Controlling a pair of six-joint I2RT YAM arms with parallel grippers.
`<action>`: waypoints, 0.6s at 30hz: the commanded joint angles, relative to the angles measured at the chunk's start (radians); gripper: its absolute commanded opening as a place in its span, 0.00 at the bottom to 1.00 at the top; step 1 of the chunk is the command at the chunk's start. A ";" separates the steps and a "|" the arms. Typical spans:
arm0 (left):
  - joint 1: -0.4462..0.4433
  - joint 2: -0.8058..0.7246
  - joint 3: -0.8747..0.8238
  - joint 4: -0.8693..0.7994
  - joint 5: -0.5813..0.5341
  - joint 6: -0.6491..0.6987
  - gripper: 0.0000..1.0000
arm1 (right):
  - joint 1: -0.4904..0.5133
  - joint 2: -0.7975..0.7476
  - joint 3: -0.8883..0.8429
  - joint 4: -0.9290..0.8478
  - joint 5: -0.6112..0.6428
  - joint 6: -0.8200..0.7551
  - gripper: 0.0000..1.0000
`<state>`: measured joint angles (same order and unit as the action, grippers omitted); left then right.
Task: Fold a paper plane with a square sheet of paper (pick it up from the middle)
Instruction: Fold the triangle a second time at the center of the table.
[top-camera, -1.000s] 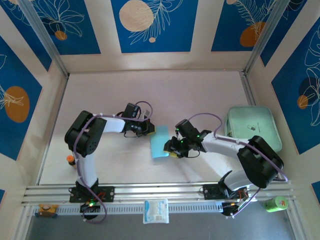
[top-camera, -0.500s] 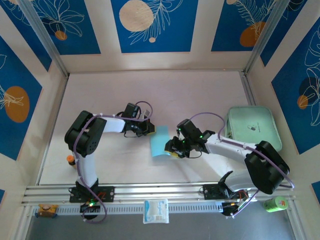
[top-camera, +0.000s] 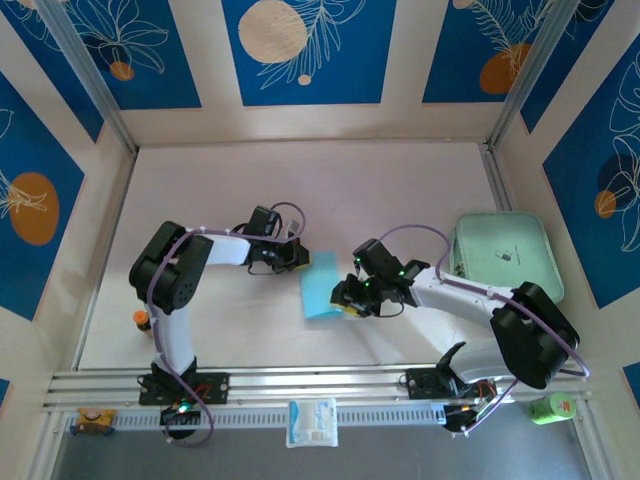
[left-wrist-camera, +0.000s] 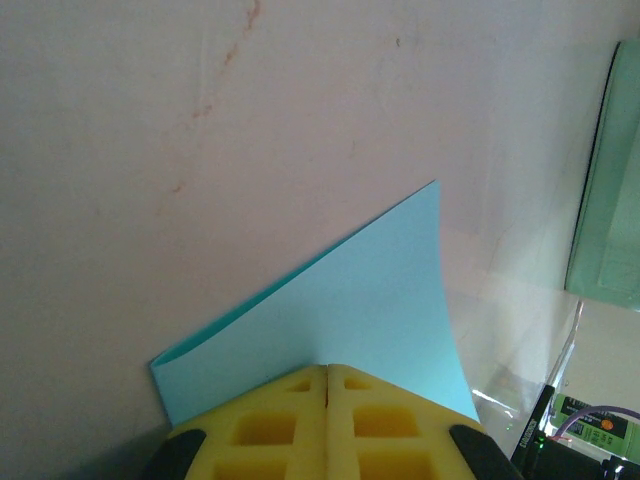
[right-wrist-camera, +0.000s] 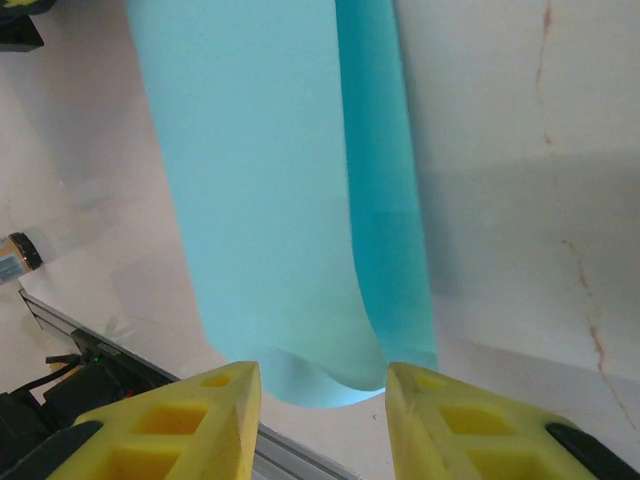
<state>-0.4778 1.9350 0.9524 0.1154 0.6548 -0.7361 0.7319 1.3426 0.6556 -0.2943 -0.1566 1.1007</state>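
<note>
From above, the square sheet of paper (top-camera: 320, 285), folded over on itself, lies on the table (top-camera: 400, 190) between my grippers. My left gripper (top-camera: 298, 258) is at its far left corner, my right gripper (top-camera: 346, 298) at its right edge, and the mint-green tray (top-camera: 505, 255) sits well off to the right. My left wrist camera shows my yellow fingers (left-wrist-camera: 270, 425) pressed together without a gap, tips over the paper's near edge. My right wrist camera shows my jaws apart, the sheet's curled end between them, not pinched.
</note>
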 joint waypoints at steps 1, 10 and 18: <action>0.001 0.055 -0.024 -0.087 -0.022 0.003 0.00 | 0.008 -0.025 0.003 -0.001 -0.006 0.008 0.38; -0.001 0.059 -0.023 -0.085 -0.020 0.002 0.00 | -0.002 0.028 -0.011 0.120 -0.036 0.001 0.40; -0.005 0.062 -0.021 -0.083 -0.018 0.000 0.00 | -0.054 0.080 -0.026 0.271 -0.094 -0.046 0.49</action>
<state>-0.4782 1.9392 0.9535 0.1165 0.6659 -0.7361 0.6956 1.4052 0.6498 -0.1024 -0.2005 1.0847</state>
